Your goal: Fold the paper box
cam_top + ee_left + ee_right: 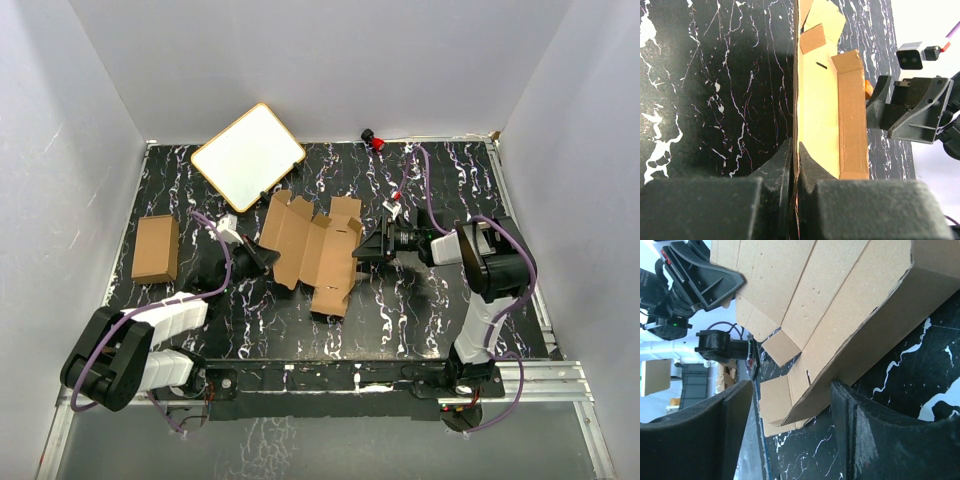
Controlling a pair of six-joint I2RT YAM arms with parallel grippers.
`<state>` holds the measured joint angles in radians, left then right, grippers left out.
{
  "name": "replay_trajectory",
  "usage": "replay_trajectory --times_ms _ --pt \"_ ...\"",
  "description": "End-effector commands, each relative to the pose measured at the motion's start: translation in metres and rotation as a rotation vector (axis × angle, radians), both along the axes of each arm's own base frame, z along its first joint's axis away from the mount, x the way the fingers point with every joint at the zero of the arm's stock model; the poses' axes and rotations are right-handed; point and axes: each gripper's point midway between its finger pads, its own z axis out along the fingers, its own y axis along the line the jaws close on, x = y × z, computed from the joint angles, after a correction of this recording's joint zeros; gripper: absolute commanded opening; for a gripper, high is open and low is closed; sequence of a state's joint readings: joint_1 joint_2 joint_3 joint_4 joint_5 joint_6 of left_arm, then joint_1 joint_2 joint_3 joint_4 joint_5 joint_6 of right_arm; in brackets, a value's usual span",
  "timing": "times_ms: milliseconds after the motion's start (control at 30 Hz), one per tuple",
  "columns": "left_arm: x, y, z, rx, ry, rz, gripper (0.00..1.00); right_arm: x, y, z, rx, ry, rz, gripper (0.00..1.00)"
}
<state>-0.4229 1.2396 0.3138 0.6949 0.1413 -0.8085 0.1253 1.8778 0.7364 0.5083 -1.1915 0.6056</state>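
The paper box (312, 250) is a broad brown die-cut sheet with many flaps, lying partly raised in the middle of the black marbled table. My left gripper (268, 261) is shut on the sheet's left edge; in the left wrist view the thin cardboard edge (796, 100) runs straight into the closed left gripper (796, 162). My right gripper (364, 249) is at the sheet's right side. In the right wrist view the right gripper (790, 415) stands open around a lifted flap (840, 355). That flap's edge rests against the right finger (852, 425).
Another small brown carton (156, 248) lies at the table's left. A white board with a tan rim (248, 156) leans at the back left. A small red object (375, 139) sits at the back edge. White walls enclose the table on three sides.
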Motion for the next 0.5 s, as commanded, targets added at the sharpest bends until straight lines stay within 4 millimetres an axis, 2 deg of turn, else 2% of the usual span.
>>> replay_trajectory --times_ms 0,100,233,300,367,467 --pt "-0.0022 -0.0013 0.0019 -0.006 -0.01 -0.006 0.0 -0.0022 0.0019 0.0143 0.086 -0.069 0.067 0.7" --pt "-0.0022 -0.0008 0.0017 -0.005 -0.009 -0.004 0.0 -0.0051 0.0027 0.0143 0.105 -0.067 0.101 0.67" --pt "-0.002 -0.001 0.0013 -0.006 -0.008 -0.004 0.0 -0.0055 0.0027 0.0122 0.109 -0.061 0.111 0.49" --pt "-0.0016 -0.0015 0.0015 -0.007 -0.008 -0.005 0.0 -0.0053 0.0028 0.0112 0.108 -0.057 0.107 0.44" --pt "-0.0014 -0.0019 0.0016 -0.008 -0.008 -0.007 0.0 -0.0048 0.0028 0.0104 0.105 -0.052 0.101 0.43" --pt "-0.0012 -0.0018 0.0011 -0.007 -0.006 -0.006 0.0 -0.0039 0.0029 0.0084 0.104 -0.036 0.095 0.48"
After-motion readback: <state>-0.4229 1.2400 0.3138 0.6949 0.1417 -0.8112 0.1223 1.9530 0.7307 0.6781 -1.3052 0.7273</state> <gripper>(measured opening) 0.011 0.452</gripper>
